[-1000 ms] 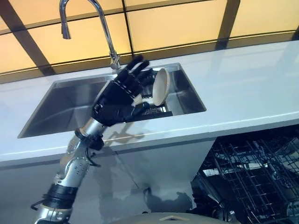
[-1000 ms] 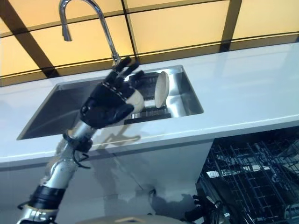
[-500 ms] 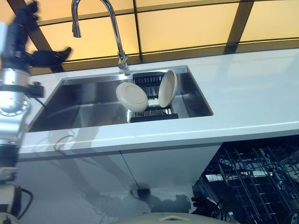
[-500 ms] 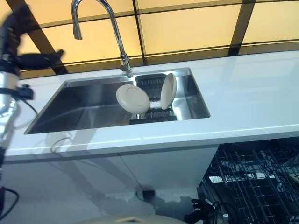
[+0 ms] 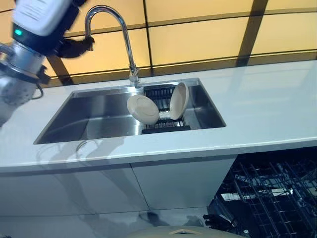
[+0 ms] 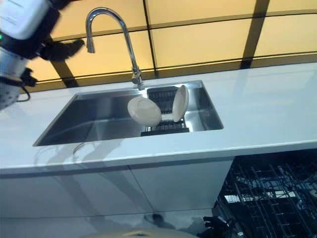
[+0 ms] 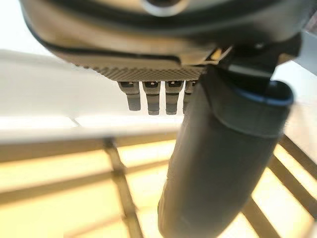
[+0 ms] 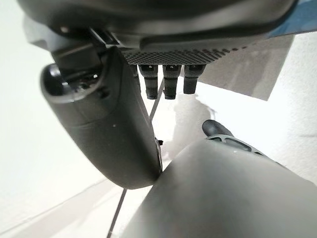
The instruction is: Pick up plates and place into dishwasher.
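We see two round cream plates [image 5: 142, 109] propped in the steel sink [image 5: 89, 116], well apart from our left hand [image 5: 74, 47] (fingers [image 7: 153, 101] released, straight).

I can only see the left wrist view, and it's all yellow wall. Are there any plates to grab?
Observer: Yes. A round plate and an edge-on plate stand in a dark rack inside the sink.
Operator: Where is my left hand?
Observer: The left hand is high beside the faucet, apart from both plates.
Operator: Where's the dishwasher?
Observer: Its open wire basket sits below the counter, right of the sink.
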### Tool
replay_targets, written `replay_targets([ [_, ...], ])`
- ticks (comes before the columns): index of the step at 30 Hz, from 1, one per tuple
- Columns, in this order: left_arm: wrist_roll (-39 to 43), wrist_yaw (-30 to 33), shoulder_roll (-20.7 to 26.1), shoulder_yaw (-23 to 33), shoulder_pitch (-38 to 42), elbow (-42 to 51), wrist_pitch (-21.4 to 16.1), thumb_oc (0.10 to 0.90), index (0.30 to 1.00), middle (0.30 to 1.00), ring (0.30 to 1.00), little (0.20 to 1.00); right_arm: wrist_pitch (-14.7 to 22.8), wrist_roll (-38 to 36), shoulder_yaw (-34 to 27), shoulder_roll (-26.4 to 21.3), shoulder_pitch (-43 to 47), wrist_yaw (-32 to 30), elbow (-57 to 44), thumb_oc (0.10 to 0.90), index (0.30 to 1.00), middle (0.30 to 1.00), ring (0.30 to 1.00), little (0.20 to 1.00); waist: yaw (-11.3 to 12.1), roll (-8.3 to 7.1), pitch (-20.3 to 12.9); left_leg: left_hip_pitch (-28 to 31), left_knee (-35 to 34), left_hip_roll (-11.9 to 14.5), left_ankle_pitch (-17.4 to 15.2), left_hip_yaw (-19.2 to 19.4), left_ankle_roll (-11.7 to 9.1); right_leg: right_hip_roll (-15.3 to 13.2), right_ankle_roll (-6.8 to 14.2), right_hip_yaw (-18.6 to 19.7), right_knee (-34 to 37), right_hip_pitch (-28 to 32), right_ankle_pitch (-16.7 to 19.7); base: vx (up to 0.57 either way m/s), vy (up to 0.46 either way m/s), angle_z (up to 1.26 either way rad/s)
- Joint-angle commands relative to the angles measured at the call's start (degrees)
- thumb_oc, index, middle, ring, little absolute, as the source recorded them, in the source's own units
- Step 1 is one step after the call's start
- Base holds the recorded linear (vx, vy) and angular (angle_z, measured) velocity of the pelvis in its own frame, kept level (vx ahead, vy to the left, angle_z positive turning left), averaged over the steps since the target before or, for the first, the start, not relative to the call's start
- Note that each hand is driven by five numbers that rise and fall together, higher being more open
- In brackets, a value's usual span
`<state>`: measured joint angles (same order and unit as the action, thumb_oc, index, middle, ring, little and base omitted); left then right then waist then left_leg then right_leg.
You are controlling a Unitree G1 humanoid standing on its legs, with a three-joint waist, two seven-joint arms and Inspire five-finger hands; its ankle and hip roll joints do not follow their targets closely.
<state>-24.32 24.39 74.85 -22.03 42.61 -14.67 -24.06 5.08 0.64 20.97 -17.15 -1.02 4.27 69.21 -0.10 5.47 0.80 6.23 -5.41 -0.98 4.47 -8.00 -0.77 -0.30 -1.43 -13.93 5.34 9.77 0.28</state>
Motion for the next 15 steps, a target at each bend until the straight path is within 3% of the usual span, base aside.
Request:
replay_targets([
  [1, 3.58, -2.89, 1.64, 7.06, 4.49, -9.84, 0.77, 0.800, 0.900, 0.900, 0.900, 0.900, 1.09, 1.27, 0.02, 0.56, -0.95, 1.09, 0.01, 0.800, 0.900, 0.900, 0.900, 0.900, -1.08, 0.42, 1.74, 4.22, 0.41, -5.30, -10.44, 6.56, 4.13, 2.47, 1.54, 5.59, -0.34, 1.78, -5.29, 0.02, 0.045, -0.13],
  [4, 1.46, -4.54, 0.73, 6.45, 2.82, -11.45, -0.91, 0.800, 0.900, 0.900, 0.900, 0.900, 1.07, 1.75, -0.34, 0.05, -1.52, 1.05, -0.58, 0.800, 0.900, 0.900, 0.900, 0.900, -1.73, 0.53, 2.23, 4.26, 0.41, -5.21, -10.47, 7.17, 4.15, 2.50, 1.77, 6.08, -0.34, 1.62, -5.03, 0.02, 0.046, -0.07],
  [15, -3.61, -5.33, 0.25, 2.07, 3.35, -16.88, -0.50, 0.800, 0.900, 0.900, 0.900, 0.900, 1.31, 1.96, -1.76, -2.13, -2.52, 1.71, -1.44, 0.800, 0.900, 0.900, 0.900, 0.900, -3.43, 0.82, 3.67, 3.74, 0.41, -5.01, -10.42, 8.88, 4.14, 2.39, 2.45, 7.22, -0.34, 0.57, -4.26, 0.01, 0.044, -0.02],
])
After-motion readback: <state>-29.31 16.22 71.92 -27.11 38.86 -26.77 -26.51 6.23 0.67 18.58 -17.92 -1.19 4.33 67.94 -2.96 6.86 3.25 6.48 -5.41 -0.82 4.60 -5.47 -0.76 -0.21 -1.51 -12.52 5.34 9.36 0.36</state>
